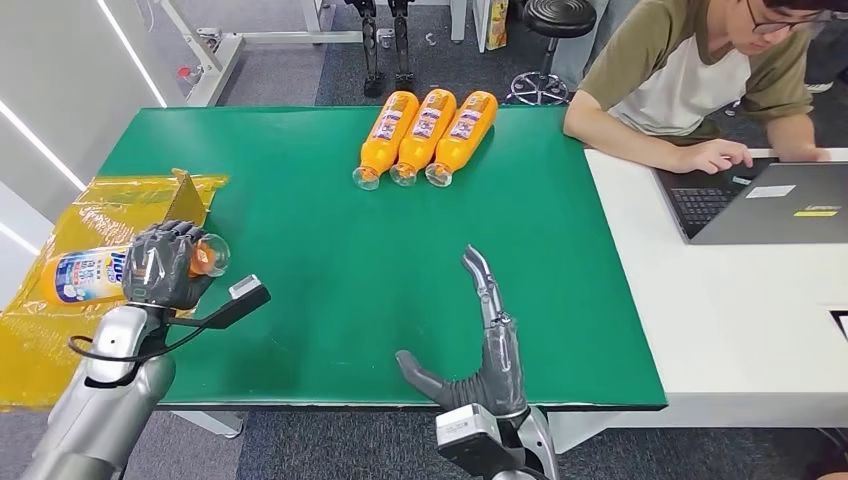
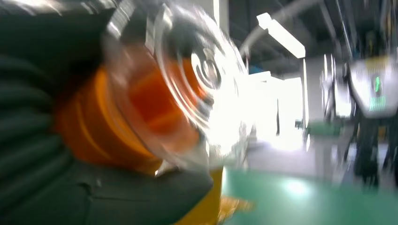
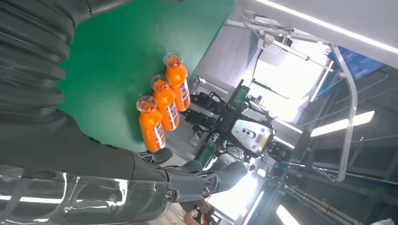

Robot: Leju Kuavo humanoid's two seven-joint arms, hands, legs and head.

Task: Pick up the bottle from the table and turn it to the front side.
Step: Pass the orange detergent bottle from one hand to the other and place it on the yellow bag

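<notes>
Three bottles [image 1: 425,135] lie top centre on desk [image 1: 320,300]; left hand [image 1: 165,265] grasps bottle [image 1: 90,275], right hand [image 1: 480,350] released.

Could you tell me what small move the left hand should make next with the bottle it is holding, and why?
Probably carry it right, over the green table. The left hand grips the orange bottle above the yellow bag at the table's left edge, while three bottles lie farther back. Its label already shows, so setting it down may follow.

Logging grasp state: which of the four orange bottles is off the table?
The bottle gripped by the left hand over the yellow bag; the other three lie side by side.
</notes>
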